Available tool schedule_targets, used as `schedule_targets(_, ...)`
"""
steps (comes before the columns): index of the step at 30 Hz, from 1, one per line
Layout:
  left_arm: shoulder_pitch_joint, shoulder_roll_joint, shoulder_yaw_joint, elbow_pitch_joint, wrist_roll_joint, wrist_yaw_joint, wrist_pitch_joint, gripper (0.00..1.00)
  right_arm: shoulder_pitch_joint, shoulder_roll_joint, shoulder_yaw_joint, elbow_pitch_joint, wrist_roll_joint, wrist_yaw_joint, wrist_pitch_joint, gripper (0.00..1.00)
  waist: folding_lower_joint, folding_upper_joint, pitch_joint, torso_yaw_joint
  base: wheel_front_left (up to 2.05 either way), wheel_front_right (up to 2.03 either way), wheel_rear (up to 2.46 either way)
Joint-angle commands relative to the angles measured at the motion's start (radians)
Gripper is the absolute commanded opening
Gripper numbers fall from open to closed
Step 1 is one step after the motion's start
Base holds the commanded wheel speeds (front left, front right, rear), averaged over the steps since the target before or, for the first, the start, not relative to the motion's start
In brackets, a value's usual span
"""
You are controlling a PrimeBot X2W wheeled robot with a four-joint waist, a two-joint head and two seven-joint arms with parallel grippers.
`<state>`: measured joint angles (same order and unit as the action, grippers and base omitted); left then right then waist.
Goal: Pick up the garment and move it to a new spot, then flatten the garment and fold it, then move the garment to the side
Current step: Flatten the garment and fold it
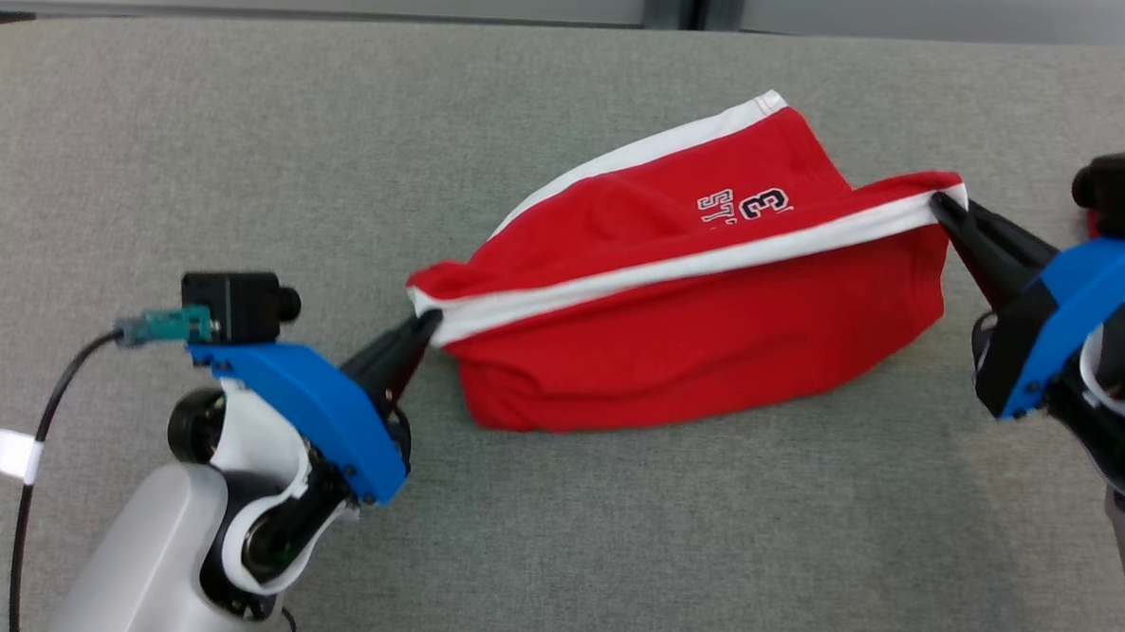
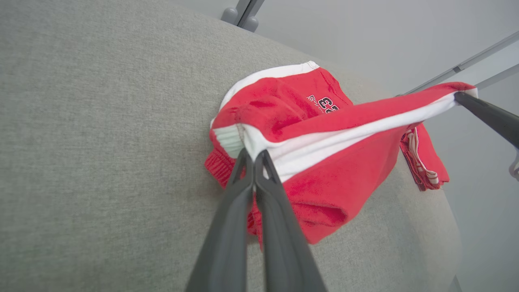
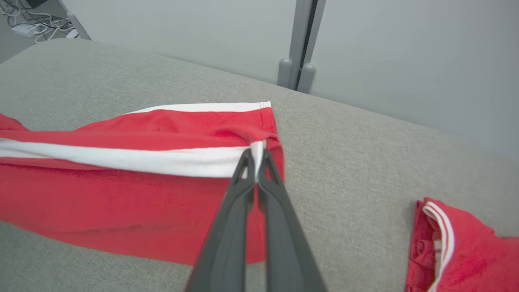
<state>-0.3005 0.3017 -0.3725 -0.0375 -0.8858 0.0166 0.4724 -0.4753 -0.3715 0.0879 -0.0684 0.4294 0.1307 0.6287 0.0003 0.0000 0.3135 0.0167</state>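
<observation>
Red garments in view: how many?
2. One garment stretched between the left gripper and right gripper; a second garment lies folded near the right gripper, partly cropped.

Soft red knit cloth garment point(image 1: 712, 361) lies on a matt, coarse-woven grey fabric table point(image 1: 247, 150).

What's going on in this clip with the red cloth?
The robot has a red garment stretched between both arms over the grey table. The left gripper is shut on one end of its white stripe and the right gripper on the other, so the stripe runs taut while the rest sags onto the table. It is being folded. Another red piece of cloth lies apart, near the right arm.
</observation>
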Motion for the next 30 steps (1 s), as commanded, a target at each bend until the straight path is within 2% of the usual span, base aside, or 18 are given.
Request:
schedule_targets(1,-0.04,-0.006,0.006,0.022,0.013,-0.005,-0.016,0.0,-0.039,-0.01,0.01,0.028,-0.001,0.0,-0.013,0.0,-0.0003,0.0,0.039,0.039,0.0,0.0,0.0)
schedule_targets(7,-0.204,-0.07,0.005,0.224,0.057,-0.015,-0.092,0.0,-0.242,-0.007,0.089,0.23,-0.017,0.0,-0.099,0.0,-0.0003,0.0,0.113,0.076,0.0,0.0,0.0)
schedule_targets(15,-0.301,-0.139,-0.011,0.374,0.067,-0.053,-0.171,0.0,-0.406,0.023,0.129,0.447,-0.07,0.0,-0.198,0.0,-0.0003,0.0,0.173,0.089,0.0,0.0,0.0)
schedule_targets(16,-0.305,-0.147,-0.012,0.386,0.063,-0.059,-0.18,0.0,-0.417,0.027,0.13,0.469,-0.073,0.0,-0.209,0.07,-0.0003,0.0,0.175,0.091,0.0,0.0,0.0)
schedule_targets(17,-0.309,-0.154,-0.012,0.395,0.062,-0.064,-0.19,0.02,-0.427,0.03,0.129,0.489,-0.076,0.0,-0.224,0.64,-0.0003,0.0,0.176,0.094,0.0,0.0,0.0)
schedule_targets(18,-0.314,-0.16,-0.012,0.403,0.063,-0.068,-0.201,0.45,-0.435,0.032,0.124,0.505,-0.079,0.0,-0.241,1.0,-0.0003,0.0,0.176,0.096,0.0,0.0,0.0)
schedule_targets(19,-0.319,-0.167,-0.013,0.411,0.062,-0.072,-0.211,1.0,-0.441,0.034,0.123,0.523,-0.08,0.0,-0.257,1.0,-0.0003,0.0,0.175,0.099,0.0,0.0,0.0)
schedule_targets(25,-0.282,-0.181,-0.01,0.423,0.053,-0.099,-0.281,1.0,-0.428,0.034,0.128,0.593,-0.05,0.0,-0.33,1.0,-0.0003,0.0,0.129,0.11,0.0,0.0,0.0)
schedule_targets(28,-0.245,-0.167,-0.01,0.391,0.063,-0.125,-0.384,1.0,-0.394,0.027,0.127,0.61,-0.029,0.0,-0.349,1.0,-0.0003,0.0,0.096,0.111,0.0,0.0,0.0)
schedule_targets(30,-0.209,-0.135,-0.018,0.386,0.097,-0.135,-0.465,1.0,-0.369,0.024,0.12,0.624,-0.016,0.0,-0.343,1.0,-0.0003,0.0,0.072,0.108,0.0,0.0,0.0)
